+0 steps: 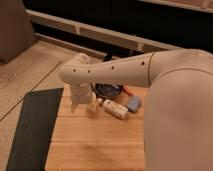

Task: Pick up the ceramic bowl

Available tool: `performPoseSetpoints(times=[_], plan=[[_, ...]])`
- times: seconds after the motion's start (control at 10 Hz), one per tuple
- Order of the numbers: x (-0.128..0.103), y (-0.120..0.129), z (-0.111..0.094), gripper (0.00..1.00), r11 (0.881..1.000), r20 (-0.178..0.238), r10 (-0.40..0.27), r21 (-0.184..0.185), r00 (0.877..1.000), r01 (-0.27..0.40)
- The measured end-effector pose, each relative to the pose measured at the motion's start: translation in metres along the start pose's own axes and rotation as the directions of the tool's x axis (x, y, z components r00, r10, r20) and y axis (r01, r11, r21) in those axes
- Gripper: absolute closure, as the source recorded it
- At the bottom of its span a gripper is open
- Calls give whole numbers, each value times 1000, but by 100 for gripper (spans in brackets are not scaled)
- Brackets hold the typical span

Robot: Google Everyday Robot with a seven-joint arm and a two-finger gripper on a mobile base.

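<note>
In the camera view the gripper (83, 106) hangs low over the wooden table (95, 145), pointing down; whether it is wide or narrow cannot be told. The ceramic bowl (109, 90) sits just beyond it to the right, apart from it. A white bottle (115, 109) lies right of the gripper, a dark mat (30, 125) to its left

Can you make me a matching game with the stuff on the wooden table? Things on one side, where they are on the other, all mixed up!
Things:
1. ceramic bowl
2. long white object
3. blue object
4. gripper

Places:
A. lying between the gripper and the blue object
B. at the table's far edge, partly hidden by the arm
C. pointing down at the wood, nearest the picture's left side
D. nearest the picture's right side

Pairs: 1-B, 2-A, 3-D, 4-C.
</note>
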Motion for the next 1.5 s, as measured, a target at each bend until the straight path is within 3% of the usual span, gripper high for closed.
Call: performPoseSetpoints(times=[0.2,0.3,0.4,0.7,1.2,1.3,1.5], plan=[[-62,-34,-13,35,999,108,25,34,994,-28],[-83,-50,-22,35,998,147,30,48,989,-38],[-108,-71,-35,35,997,202,39,60,979,-52],[-136,-120,-61,35,992,290,116,17,950,-126],[-141,-122,-60,35,990,298,130,12,946,-139],[-147,-131,-58,35,987,309,147,10,940,-158],[-175,-166,-54,35,977,366,211,-41,906,-211]])
